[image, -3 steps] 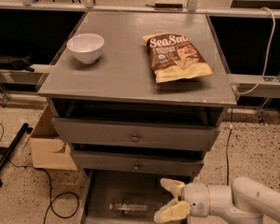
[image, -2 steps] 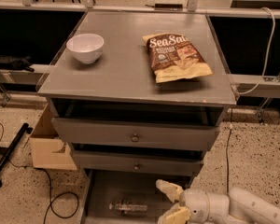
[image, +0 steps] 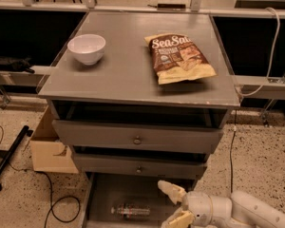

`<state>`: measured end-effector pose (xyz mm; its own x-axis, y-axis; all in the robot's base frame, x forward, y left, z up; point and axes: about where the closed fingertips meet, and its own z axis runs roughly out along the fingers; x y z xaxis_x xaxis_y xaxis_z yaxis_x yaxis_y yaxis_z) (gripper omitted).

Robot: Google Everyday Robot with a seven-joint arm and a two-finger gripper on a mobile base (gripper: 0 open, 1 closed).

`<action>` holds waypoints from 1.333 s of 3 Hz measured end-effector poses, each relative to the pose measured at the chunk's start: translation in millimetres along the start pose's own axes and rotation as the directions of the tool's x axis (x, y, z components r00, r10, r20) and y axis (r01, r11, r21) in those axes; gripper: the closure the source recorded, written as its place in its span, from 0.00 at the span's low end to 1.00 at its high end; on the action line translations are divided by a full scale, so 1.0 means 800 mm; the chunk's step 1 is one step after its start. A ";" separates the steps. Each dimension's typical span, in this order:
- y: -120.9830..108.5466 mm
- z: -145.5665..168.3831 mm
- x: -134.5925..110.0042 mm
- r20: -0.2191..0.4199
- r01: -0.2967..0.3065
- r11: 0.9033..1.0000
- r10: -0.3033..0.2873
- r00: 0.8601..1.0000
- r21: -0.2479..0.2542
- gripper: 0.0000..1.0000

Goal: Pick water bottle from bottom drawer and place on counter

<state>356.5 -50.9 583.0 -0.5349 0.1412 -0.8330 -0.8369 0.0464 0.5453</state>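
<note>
The water bottle (image: 130,211) lies on its side on the floor of the bottom drawer (image: 100,196), which is pulled out at the foot of the cabinet. My gripper (image: 173,204) is low at the right of the drawer, its pale fingers (image: 170,191) spread apart and pointing left, a short way right of the bottle and not touching it. The counter (image: 128,75) is the grey cabinet top above.
A white bowl (image: 86,48) stands at the counter's left and a brown chip bag (image: 180,58) lies at its right. Two knobbed drawers (image: 137,139) are above the bottom one. A cardboard box (image: 50,151) and cables lie on the floor at left.
My gripper has turned a little, nearly in place, beside the bottle. The bottle has not moved.
</note>
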 end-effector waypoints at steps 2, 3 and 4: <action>-0.009 0.012 -0.007 0.184 0.213 0.976 -0.200 0.962 -0.054 0.00; -0.009 0.014 -0.006 0.195 0.233 0.971 -0.219 0.956 -0.054 0.00; -0.006 0.011 -0.010 0.185 0.266 0.963 -0.255 0.949 -0.035 0.00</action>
<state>365.5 -43.7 587.9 -0.2729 0.3055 -0.9122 -0.9525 0.0474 0.3008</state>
